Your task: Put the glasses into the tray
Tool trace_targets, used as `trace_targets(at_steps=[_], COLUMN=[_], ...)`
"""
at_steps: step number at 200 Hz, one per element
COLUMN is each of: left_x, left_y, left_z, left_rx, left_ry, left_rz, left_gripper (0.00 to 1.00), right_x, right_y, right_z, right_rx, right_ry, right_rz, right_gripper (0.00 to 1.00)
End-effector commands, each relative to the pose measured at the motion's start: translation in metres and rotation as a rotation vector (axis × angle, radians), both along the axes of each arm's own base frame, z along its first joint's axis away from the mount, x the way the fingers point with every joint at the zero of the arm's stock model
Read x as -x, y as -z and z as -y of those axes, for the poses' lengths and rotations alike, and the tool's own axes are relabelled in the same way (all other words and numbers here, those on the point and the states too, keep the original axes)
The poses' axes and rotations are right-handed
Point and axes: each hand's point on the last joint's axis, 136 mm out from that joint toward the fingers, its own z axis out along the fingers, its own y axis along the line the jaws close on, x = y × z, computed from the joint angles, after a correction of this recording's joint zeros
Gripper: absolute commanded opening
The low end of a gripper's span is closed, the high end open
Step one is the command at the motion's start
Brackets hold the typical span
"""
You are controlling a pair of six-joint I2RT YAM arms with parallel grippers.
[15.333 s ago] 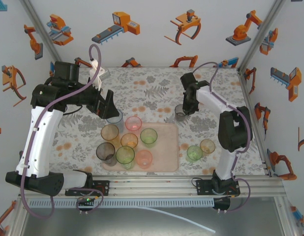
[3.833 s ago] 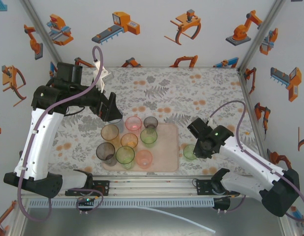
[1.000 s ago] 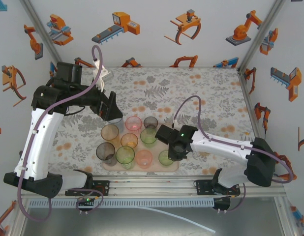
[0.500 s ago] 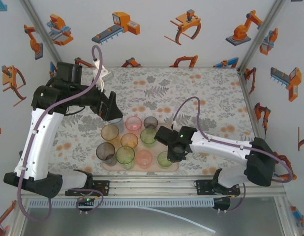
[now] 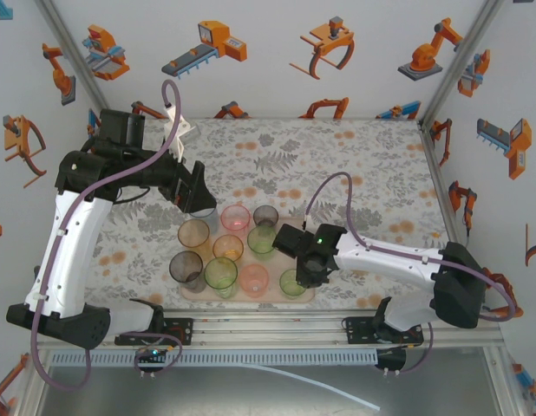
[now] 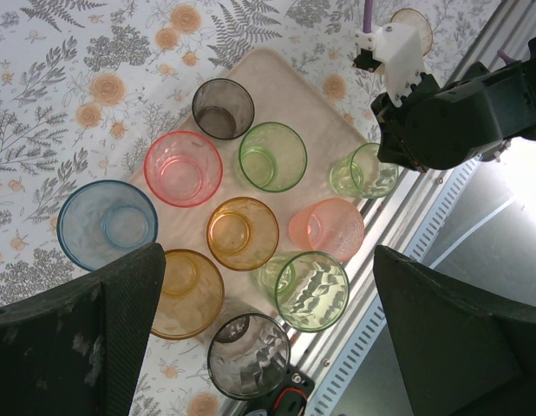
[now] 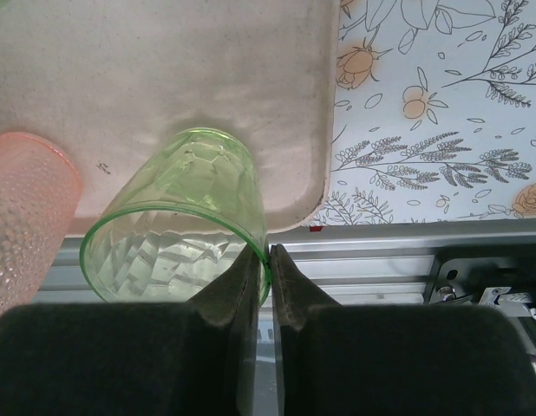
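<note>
The pale pink tray [image 5: 296,236] lies in front of the arm bases and holds several tinted glasses. A ribbed green glass [image 7: 181,208] stands at its near right corner [image 5: 291,283]. My right gripper [image 7: 270,253] is shut on that glass's rim, one finger inside and one outside, with only a thin slit between them; from above it sits over the glass [image 5: 304,270]. My left gripper [image 6: 268,347] is wide open and holds nothing, high above the tray's left side [image 5: 195,196], over a blue glass [image 6: 107,224]. Grey, pink, orange and green glasses [image 6: 273,156] fill the tray [image 6: 324,117].
A pale orange glass [image 6: 421,19] stands on the floral table beyond the right arm. The metal rail [image 7: 381,251] at the table's near edge runs right beside the tray corner. A pink dimpled glass [image 7: 25,208] stands close to the left of the held green one.
The right gripper and the green glass moved across to the tray's near right corner. The left arm has not moved.
</note>
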Motion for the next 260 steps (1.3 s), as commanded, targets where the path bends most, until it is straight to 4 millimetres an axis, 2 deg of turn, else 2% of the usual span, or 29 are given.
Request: trace_targets(at_steps=[1,20,41,110,140,159,201,232,260], left_x=[0.006,0.006,0.006,0.005,0.001,0.0,0.001,0.003,0.002], left_y=[-0.009,-0.009,-0.009,-0.011,-0.004,-0.005,-0.006,-0.008,-0.011], left_z=[0.003,0.003,0.003,0.002,0.0,0.0,0.001,-0.001,-0.003], left_rx=[0.029,0.029,0.029,0.026,0.003,0.0,-0.003,-0.008,-0.018], left_ry=[0.015,0.014,0.014,0.011,0.001,-0.002,0.01,0.014,0.007], left_rz=[0.012,0.011,0.012,0.024,0.006,0.009,0.02,0.037,0.061], left_gripper=[0.97,0.97,0.97,0.97,0.97,0.97,0.97,0.97,0.97], right_x=[0.002,0.0,-0.003,-0.015,-0.022,-0.026,-0.046,-0.056,-0.066], right_y=[0.002,0.0,-0.005,-0.027,-0.04,-0.048,-0.08,-0.078,-0.094], right_z=[0.005,0.004,0.002,-0.005,-0.006,-0.001,0.019,0.024,0.036], right_rx=[0.022,0.021,0.017,0.022,0.009,0.002,-0.015,-0.072,-0.051], right_ry=[0.015,0.012,0.007,-0.018,-0.021,-0.01,0.033,0.091,0.109], right_rz=[0.002,0.011,0.025,0.078,0.12,0.151,0.215,0.186,0.216], right_gripper=[0.2,0.3,0.34,0.38,0.4,0.4,0.41,0.43,0.44])
